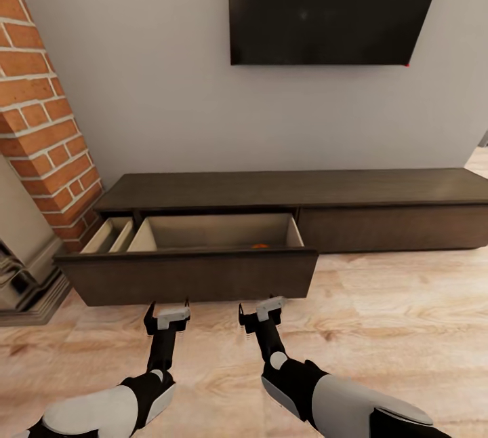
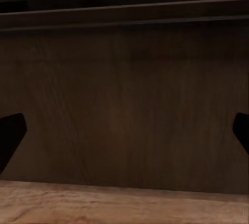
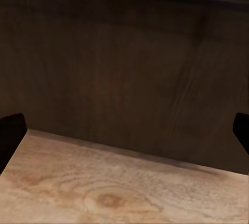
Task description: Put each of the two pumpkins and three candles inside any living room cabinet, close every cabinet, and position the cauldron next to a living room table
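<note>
head view shows the cabinet [image 1: 379,217] against the wall under a dark screen [image 1: 335,4], with its left drawer [image 1: 190,275] pulled well out over the wood floor [image 1: 393,329]. inside the drawer's larger compartment, near the front wall toward its right end, a small patch of orange [image 1: 259,245] peeks over the rim; i judge it to be one of the pumpkins, though too little shows to be sure, and whether the other pumpkin or any candles lie lower in the drawer is hidden by the front panel. the left gripper [image 1: 167,312] and the right gripper [image 1: 260,308] hover just in front of the drawer front, apart from it, both with jaws spread wide and holding nothing; the wrist views confirm the dark fingertips at the frame sides with only the brown panel and floor between them. so part of the stowing seems done, but the drawer is not yet closed. a brick column [image 1: 41,119] and a grey fireplace base [image 1: 27,275] stand beside the cabinet's left end. the cauldron step cannot be judged from here.
</note>
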`<state>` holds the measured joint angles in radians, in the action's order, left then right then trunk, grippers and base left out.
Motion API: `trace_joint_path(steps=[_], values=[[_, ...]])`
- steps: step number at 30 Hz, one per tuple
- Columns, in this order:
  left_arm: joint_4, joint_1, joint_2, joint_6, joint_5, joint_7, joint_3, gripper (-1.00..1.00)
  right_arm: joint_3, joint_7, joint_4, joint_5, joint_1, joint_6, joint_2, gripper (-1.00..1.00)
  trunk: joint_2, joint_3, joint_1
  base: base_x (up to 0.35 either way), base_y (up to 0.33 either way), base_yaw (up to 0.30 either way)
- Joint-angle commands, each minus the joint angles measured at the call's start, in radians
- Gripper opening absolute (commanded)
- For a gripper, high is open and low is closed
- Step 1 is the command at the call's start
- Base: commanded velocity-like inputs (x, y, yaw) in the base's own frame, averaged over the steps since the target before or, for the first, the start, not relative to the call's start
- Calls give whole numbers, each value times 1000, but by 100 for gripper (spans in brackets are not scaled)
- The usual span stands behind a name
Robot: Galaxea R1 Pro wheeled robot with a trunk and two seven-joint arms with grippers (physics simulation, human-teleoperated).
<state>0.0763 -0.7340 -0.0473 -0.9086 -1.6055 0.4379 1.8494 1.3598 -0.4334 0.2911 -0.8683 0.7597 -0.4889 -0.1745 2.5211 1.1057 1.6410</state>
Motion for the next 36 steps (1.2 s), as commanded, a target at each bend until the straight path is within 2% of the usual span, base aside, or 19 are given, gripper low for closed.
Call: trace_joint_path(steps=[1, 9, 21, 23, 29, 36], values=[[2, -1, 0, -1, -1, 10, 9, 100, 8, -5, 0, -7, 1, -3, 0, 100, 0, 1, 0, 340, 0, 0], [2, -1, 1, 0, 1, 9, 10, 100, 6, -5, 0, -9, 1, -3, 0, 100, 0, 1, 0, 277, 0, 0], [2, -1, 1, 72, 0, 3, 12, 100, 0, -3, 0, -16, 1, 58, 0, 100, 0, 1, 0, 18, 0, 0], [2, -1, 1, 77, 1, 2, 12, 100, -14, -3, -1, -17, 1, 65, 0, 100, 0, 1, 0, 0, 0, 0], [2, -1, 0, 84, 1, 1, 11, 100, -93, 16, -46, -19, 0, 73, 0, 100, 0, 1, 0, 10, 0, 0], [2, -1, 0, 85, 0, 2, 11, 100, -105, 37, -68, -20, 0, 73, 0, 100, 0, 1, 0, 224, 0, 0]])
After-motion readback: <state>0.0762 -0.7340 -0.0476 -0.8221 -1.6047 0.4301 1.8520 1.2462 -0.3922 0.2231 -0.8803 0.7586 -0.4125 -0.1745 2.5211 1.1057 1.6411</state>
